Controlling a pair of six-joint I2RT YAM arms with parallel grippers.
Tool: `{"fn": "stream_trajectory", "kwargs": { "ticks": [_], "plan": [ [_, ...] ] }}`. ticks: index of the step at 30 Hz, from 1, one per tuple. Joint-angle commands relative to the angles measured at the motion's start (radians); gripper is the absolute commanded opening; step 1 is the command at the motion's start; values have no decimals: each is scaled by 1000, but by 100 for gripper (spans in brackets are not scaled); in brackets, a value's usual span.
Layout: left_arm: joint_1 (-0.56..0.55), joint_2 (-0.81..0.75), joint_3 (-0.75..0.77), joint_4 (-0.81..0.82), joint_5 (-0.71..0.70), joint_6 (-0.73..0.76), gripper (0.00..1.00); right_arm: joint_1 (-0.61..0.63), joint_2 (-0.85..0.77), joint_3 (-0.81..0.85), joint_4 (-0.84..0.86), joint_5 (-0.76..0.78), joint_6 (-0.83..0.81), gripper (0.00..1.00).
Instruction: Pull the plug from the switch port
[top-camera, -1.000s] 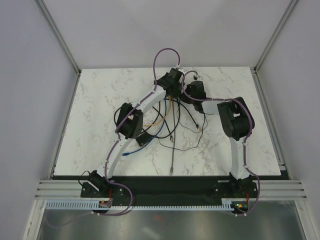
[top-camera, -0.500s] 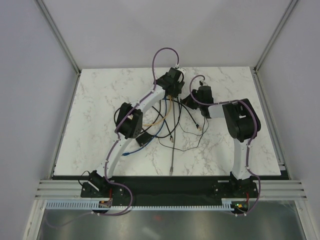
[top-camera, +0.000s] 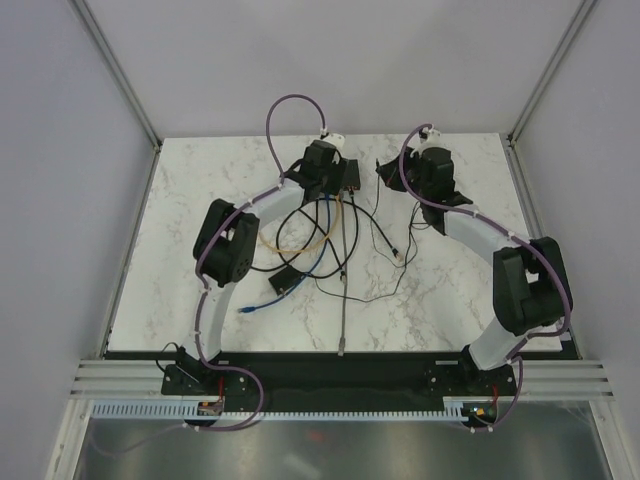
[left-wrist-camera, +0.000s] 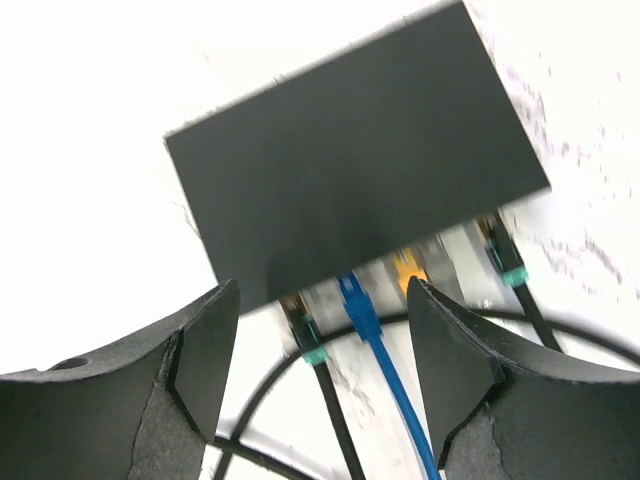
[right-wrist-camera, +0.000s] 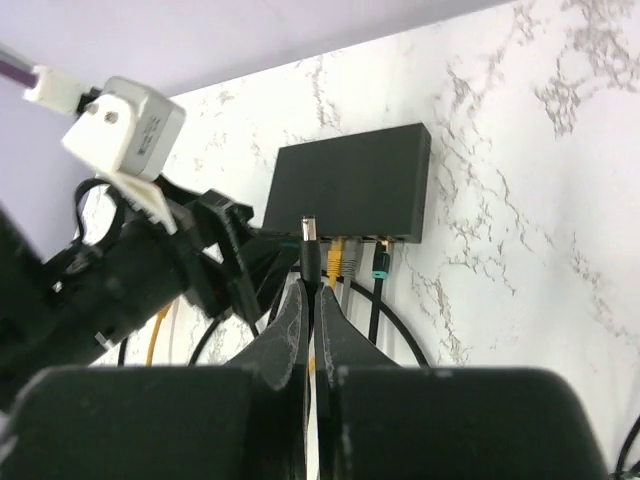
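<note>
My right jaws are clamped together on a black barrel plug with a bare metal tip (right-wrist-camera: 310, 252), held apart from the flat black rectangular switch (right-wrist-camera: 350, 190). The switch lies at the far middle of the white marbled counter (top-camera: 180, 180). My left jaws stand wide apart facing its socket side, where a blue cable (left-wrist-camera: 365, 320) sits plugged in.

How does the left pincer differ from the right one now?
The left pincer is open; the right pincer is shut. The left holds nothing; the right pinches a black plug with a metal tip. The left is nearer the switch than the right. Both face the switch.
</note>
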Motion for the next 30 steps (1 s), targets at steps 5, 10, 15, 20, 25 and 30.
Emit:
{"fn": "stream_trajectory", "kwargs": {
  "ticks": [5, 10, 15, 20, 25, 30],
  "plan": [
    [34, -50, 15, 123, 21, -101, 75, 9, 22, 93, -137, -228, -93, 0],
    [73, -103, -46, 148, -19, -187, 75, 134, -17, 47, -155, -259, -47, 0],
    [143, -165, -146, 181, 27, -267, 75, 270, -51, -25, -166, -214, -30, 0],
    [246, -234, -266, 238, 119, -330, 74, 385, -5, -30, -213, -158, -68, 0],
    [275, -240, -272, 243, 133, -328, 73, 444, 72, 2, -236, -156, -90, 0],
    [275, -238, -269, 261, 146, -327, 73, 489, 148, 11, -245, -154, -94, 3]
  ]
}}
